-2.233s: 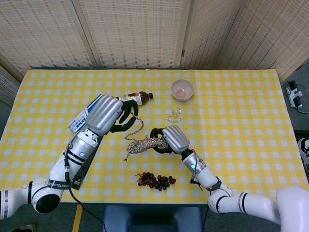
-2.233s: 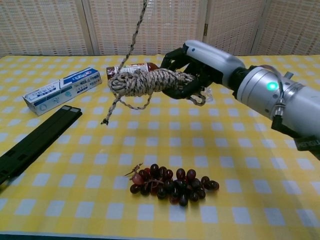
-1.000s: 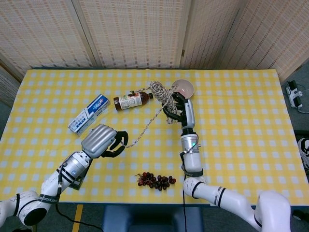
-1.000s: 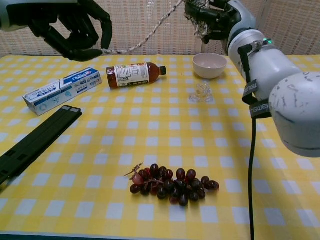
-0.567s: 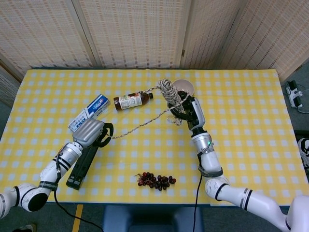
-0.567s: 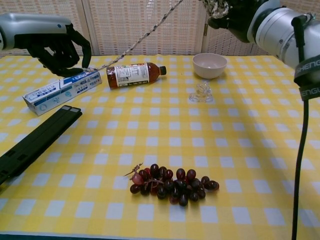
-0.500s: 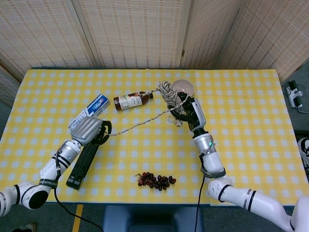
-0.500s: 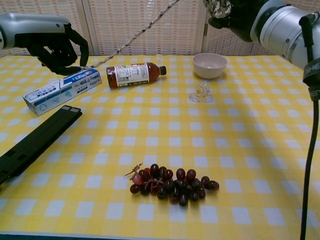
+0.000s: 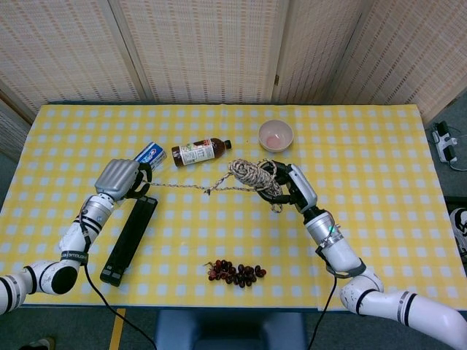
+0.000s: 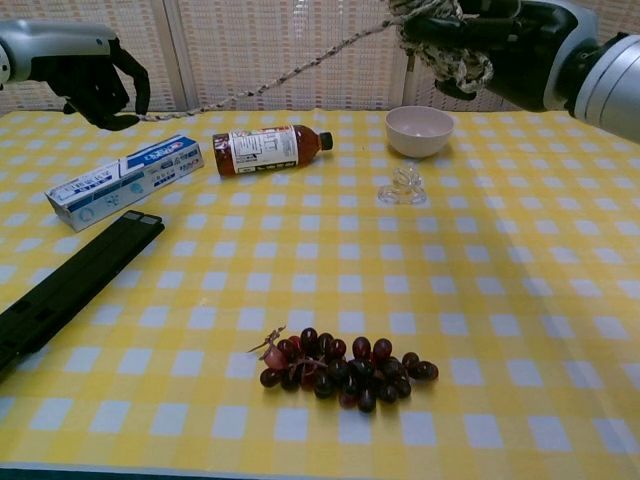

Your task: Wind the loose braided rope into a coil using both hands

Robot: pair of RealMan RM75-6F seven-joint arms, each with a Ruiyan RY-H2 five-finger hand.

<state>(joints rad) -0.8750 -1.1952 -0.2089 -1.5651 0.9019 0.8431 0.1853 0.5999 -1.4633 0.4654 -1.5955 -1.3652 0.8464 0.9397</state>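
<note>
Since 0.5 s ago the right hand point(image 9: 290, 185) has dropped from beside the bowl toward mid-desk, and the left hand point(image 9: 122, 179) has slid out toward 9 o'clock, so the free strand now runs nearly level between them.

Right hand: fingers wrapped around the wound bundle of the braided rope point(image 9: 252, 176), held well above the desk point(image 9: 379, 168), probably so new turns can be laid on without dragging. In the chest view the bundle sits at the top edge in that same clamped grip point(image 10: 470, 35).

Left hand: curled around the rope's tail point(image 9: 179, 187), pulling it taut away from the bundle; tension likely keeps the next wrap tight. A small kink or knot shows mid-strand.

Outward from the hands, at 12 o'clock of the strand lie a bottle point(image 9: 198, 152) and a bowl point(image 9: 276, 135); a toothpaste box point(image 9: 151, 154) sits beside the left hand, a black bar point(image 9: 130, 238) at 6 o'clock of it, and grapes point(image 9: 236, 272) near the front edge.

By my judgement, winding is mostly done.
</note>
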